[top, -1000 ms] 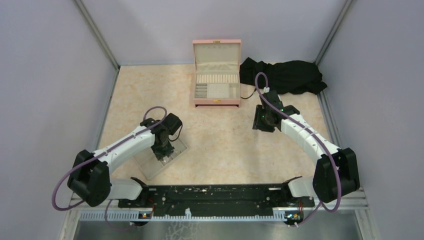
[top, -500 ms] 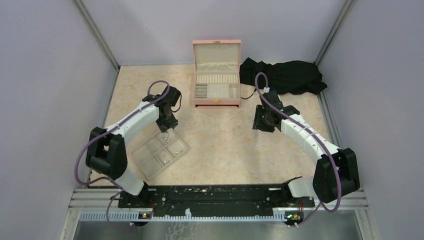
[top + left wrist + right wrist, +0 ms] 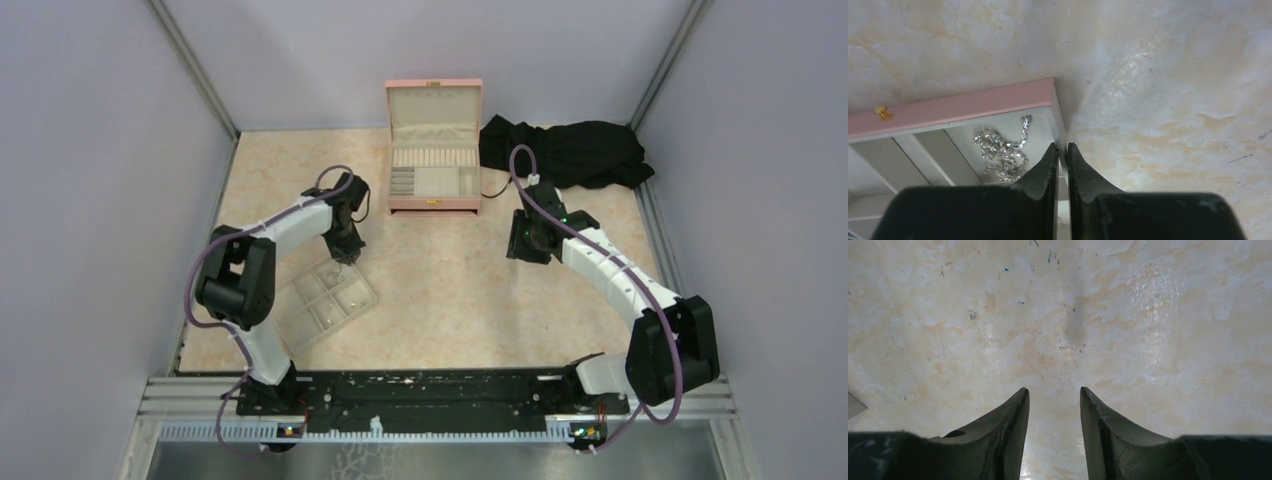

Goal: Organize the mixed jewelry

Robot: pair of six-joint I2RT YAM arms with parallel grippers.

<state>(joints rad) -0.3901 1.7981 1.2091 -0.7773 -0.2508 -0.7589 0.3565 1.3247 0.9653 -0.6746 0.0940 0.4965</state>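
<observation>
The beige six-compartment tray [image 3: 300, 322] lies on the table at the left. In the left wrist view its side wall [image 3: 1060, 122] is cream inside, with a pink outer edge. My left gripper [image 3: 346, 252] is at the tray's far corner, and its jaws [image 3: 1062, 148] are shut on that thin wall. A pale silvery chain [image 3: 1000, 152] of the mixed jewelry lies in the corner compartment. A tiny gold piece [image 3: 882, 113] sits at the pink edge. My right gripper [image 3: 526, 250] is open and empty over bare table [image 3: 1054, 393].
The open pink box [image 3: 433, 203] with cream lining stands at the back centre. A black cloth [image 3: 570, 150] lies to its right. Grey walls close in the left, right and back sides.
My left arm has swung from over the tray's middle to the tray's far corner, uncovering the compartments. The right arm has not moved.
</observation>
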